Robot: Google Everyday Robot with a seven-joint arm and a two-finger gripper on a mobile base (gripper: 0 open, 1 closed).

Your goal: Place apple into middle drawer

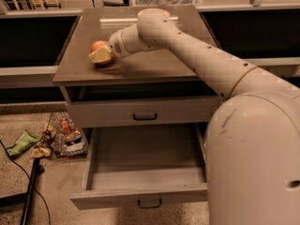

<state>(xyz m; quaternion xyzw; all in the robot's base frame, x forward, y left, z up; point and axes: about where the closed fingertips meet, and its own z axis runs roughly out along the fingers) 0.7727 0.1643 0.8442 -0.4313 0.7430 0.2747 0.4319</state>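
Note:
The apple (97, 46), round and orange-red, sits at the left side of the brown cabinet top (154, 60). My gripper (101, 54) is at the apple, with a cream finger (101, 56) across its front, and is closing on it just above the top. The middle drawer (145, 156), grey and shallow, is pulled out below; its inside is bare and its dark handle (149, 203) faces the front. The like grey drawer above it (144, 111) is closed.
My arm (197, 55) reaches across the cabinet top from the right, and my white body (255, 163) fills the lower right beside the open drawer. On the floor at left are a wire basket of packets (65, 137), a green packet (21, 142) and a black pole with cable (28, 191).

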